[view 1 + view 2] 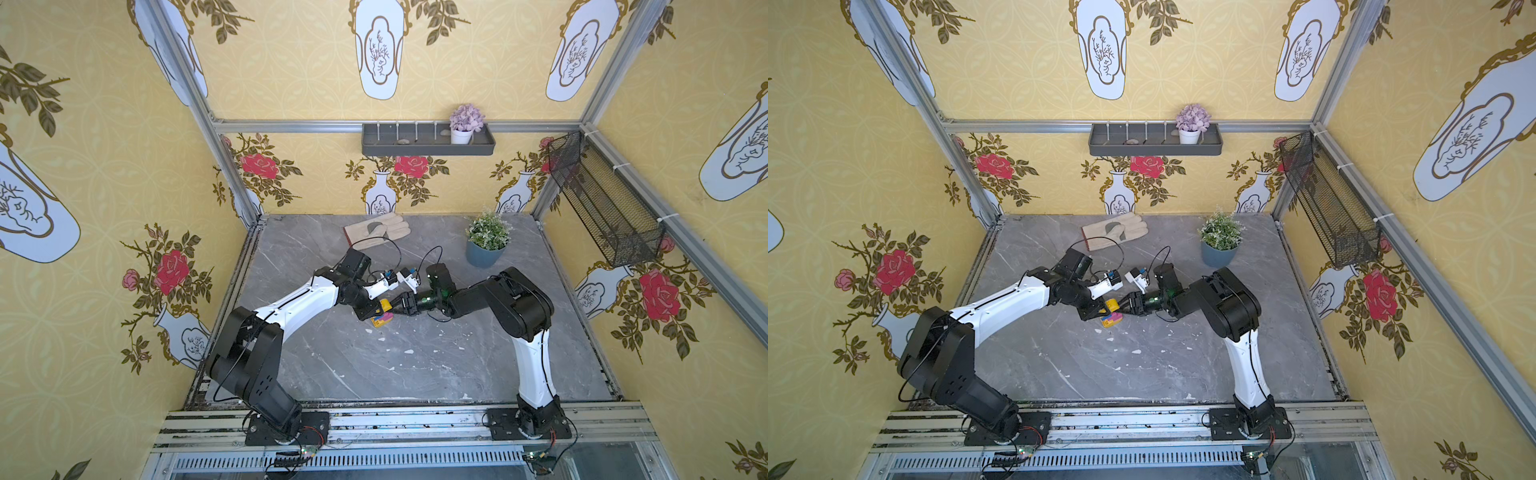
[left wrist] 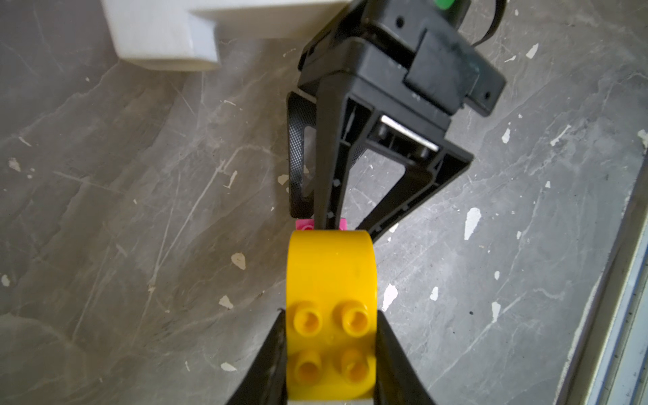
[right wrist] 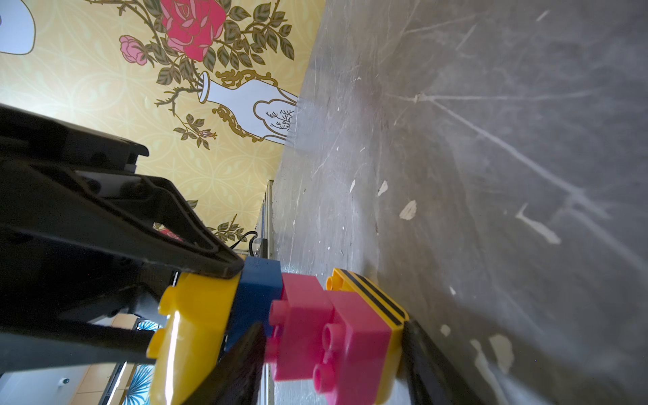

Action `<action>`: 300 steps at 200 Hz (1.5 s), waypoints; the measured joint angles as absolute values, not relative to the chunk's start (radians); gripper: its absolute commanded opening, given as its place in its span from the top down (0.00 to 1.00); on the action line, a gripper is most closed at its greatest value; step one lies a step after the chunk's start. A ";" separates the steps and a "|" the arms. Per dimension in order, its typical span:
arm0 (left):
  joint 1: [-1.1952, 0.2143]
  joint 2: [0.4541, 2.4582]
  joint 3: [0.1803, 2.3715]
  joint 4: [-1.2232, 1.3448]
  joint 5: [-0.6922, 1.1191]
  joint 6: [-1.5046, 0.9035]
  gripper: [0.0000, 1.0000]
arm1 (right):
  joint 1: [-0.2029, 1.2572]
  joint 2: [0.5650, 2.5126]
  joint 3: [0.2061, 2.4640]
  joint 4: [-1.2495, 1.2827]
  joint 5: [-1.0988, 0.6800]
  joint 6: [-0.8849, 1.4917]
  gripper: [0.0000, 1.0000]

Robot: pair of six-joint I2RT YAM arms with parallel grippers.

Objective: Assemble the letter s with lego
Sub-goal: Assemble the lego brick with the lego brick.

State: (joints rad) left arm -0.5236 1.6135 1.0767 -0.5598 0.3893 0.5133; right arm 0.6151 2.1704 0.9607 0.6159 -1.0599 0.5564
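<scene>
Over scuffed grey marble tabletop (image 1: 415,365): lego (image 1: 381,320); yellow floral walls (image 1: 291,75) around.

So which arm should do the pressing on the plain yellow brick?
Left, probably. The left tool is shut on that yellow brick. The right tool clamps the pink bricks and the striped yellow one, so it serves better as the brace.
</scene>
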 measured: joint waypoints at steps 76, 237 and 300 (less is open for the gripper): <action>-0.523 1.603 1.041 -0.507 0.403 0.516 0.92 | 0.612 2.170 0.958 0.619 -1.059 0.557 0.37; -0.493 1.561 0.945 -0.370 0.467 0.516 0.87 | 0.609 2.170 0.958 0.621 -1.060 0.561 0.37; -0.492 1.556 0.945 -0.362 0.460 0.511 0.56 | 0.608 2.170 0.960 0.622 -1.055 0.572 0.37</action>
State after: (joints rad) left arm -0.4919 1.5562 0.9447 -0.3618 0.4599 0.5114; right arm 0.6079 2.1704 0.9596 0.6216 -1.0554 0.5720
